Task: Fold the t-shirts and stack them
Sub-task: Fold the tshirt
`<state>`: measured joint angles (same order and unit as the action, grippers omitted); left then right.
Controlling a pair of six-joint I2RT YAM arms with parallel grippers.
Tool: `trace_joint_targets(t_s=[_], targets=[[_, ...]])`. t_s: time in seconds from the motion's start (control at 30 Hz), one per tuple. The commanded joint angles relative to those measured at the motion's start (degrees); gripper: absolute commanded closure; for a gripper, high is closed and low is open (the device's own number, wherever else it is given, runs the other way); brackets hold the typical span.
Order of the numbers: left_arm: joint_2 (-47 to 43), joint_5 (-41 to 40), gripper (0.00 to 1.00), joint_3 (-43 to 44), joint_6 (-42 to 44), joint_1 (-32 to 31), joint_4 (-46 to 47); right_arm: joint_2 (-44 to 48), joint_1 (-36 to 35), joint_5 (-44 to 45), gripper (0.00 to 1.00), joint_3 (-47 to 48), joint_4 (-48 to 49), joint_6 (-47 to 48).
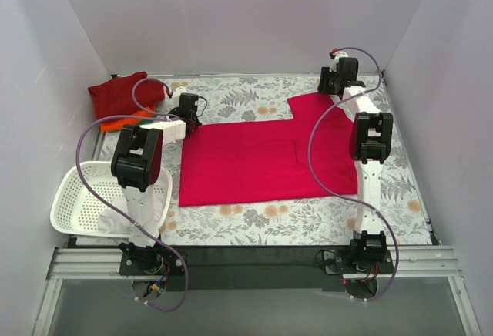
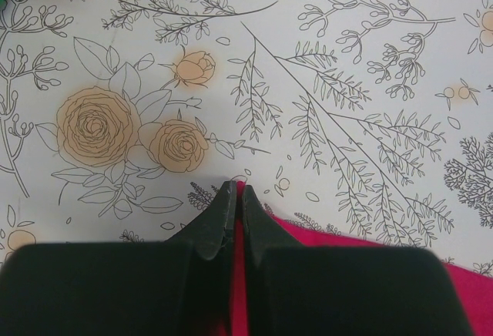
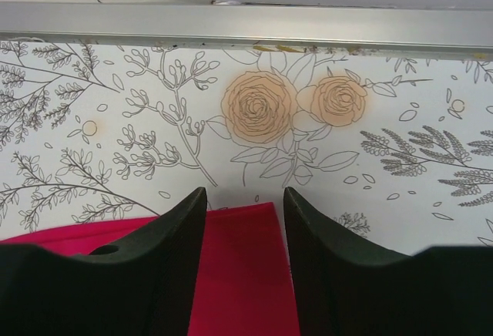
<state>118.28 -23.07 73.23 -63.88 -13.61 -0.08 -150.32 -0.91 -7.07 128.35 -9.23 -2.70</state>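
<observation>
A bright pinkish-red t-shirt (image 1: 262, 159) lies spread flat on the flowered table cover. My left gripper (image 1: 191, 125) is at its far left corner, shut on the cloth. In the left wrist view the fingertips (image 2: 235, 189) meet, with a strip of red t-shirt (image 2: 484, 297) pinched between them. My right gripper (image 1: 330, 88) is at the far right corner of the t-shirt. Its jaws (image 3: 245, 197) stand open, one on each side of the red corner (image 3: 243, 274), and do not clamp it. A darker red t-shirt (image 1: 115, 93) lies crumpled at the far left on an orange one (image 1: 119, 122).
A white lattice basket (image 1: 77, 197) sits at the near left, beside the left arm's base. A metal rail (image 3: 246, 24) and the back wall run just beyond the right gripper. White walls close in the table on three sides.
</observation>
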Motion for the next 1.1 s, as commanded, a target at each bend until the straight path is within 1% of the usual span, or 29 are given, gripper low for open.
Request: trace_joint_targets(t_s=[0.0,0.1,0.33,0.5,0.63,0.8,0.83,0.87,0.93,0.97,1.07], targets=[[-2.62,0.48,1.0,0.24,0.6,0.07,-1.33,1.08,-1.46,1.27,0.6,-0.82,-1.4,2.17],[-2.44,0.66,1.0,0.33,0.42,0.16,-1.24,1.52,-2.25,2.5,0.6,-1.62,-1.75,2.61],[-2.61,0.66,1.0,0.16,0.42,0.16,-1.33,1.52,-2.52,9.69,0.6,-1.53,-3.86,2.61],[-2.35,0.74,1.0,0.33,0.51,0.07,-1.24,1.87,-2.17,12.08,0.66,-1.88,-5.09,2.52],[-2.44,0.66,1.0,0.33,0.51,0.16,-1.24,2.05,-1.47,11.73,0.67,-2.5,-5.44,2.44],[-1.91,0.83,1.0,0.42,0.51,0.07,-1.24,2.05,-1.11,11.03,0.78,-2.49,-5.71,2.17],[-1.91,0.83,1.0,0.51,0.51,0.07,-1.33,1.96,-1.11,10.94,0.81,-2.32,-5.71,2.26],[-1.82,0.75,1.0,0.51,0.51,0.07,-1.24,1.87,-1.11,10.85,0.89,-2.41,-5.71,2.26],[-1.91,0.57,1.0,0.42,0.6,0.07,-1.24,1.96,-1.11,10.59,0.97,-2.41,-5.71,2.35],[-2.09,0.48,1.0,0.42,0.6,0.07,-1.24,2.05,-1.11,10.59,0.99,-2.32,-5.71,2.26],[-2.44,0.31,1.0,0.33,0.6,0.16,-0.89,3.63,-1.11,9.62,0.99,-2.67,-5.62,1.73]])
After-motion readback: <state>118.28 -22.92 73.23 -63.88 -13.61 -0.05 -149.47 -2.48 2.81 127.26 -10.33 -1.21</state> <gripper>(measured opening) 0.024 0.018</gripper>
